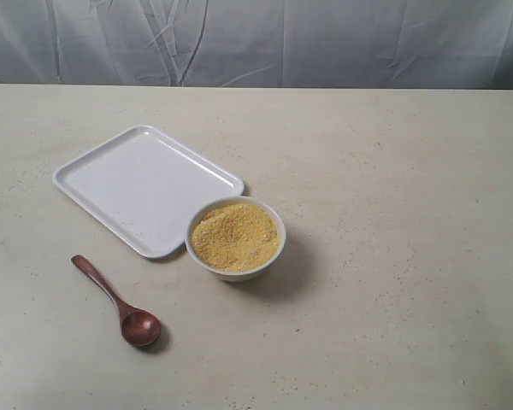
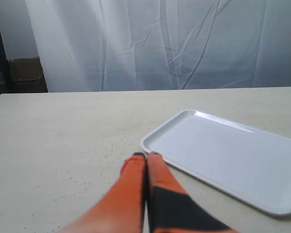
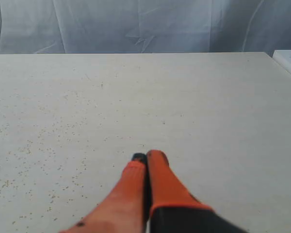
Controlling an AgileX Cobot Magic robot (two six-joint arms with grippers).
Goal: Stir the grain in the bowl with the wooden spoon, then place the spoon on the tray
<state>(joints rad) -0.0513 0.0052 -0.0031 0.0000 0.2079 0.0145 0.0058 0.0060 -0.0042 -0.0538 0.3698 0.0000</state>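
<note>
The small white bowl (image 1: pixel 235 238) stands mid-table, filled with yellow-gold grain (image 1: pixel 234 236). Touching its far-left side lies the flat white tray (image 1: pixel 145 188), bare, also seen as the tray (image 2: pixel 233 155) in the left wrist view. The dark reddish-brown wooden spoon (image 1: pixel 120 302) lies on the table in front of the tray, left of the bowl, its oval end nearest the front edge. Neither arm shows in the exterior view. My left gripper (image 2: pixel 146 155) is shut with nothing in it, just short of the tray's corner. My right gripper (image 3: pixel 146 156) is shut and empty over bare table.
The pale table (image 1: pixel 393 171) is speckled with scattered grains. A wrinkled grey-white curtain (image 1: pixel 256 43) hangs behind its far edge. A dark stand and a cardboard box (image 2: pixel 19 73) sit beyond the table's corner in the left wrist view.
</note>
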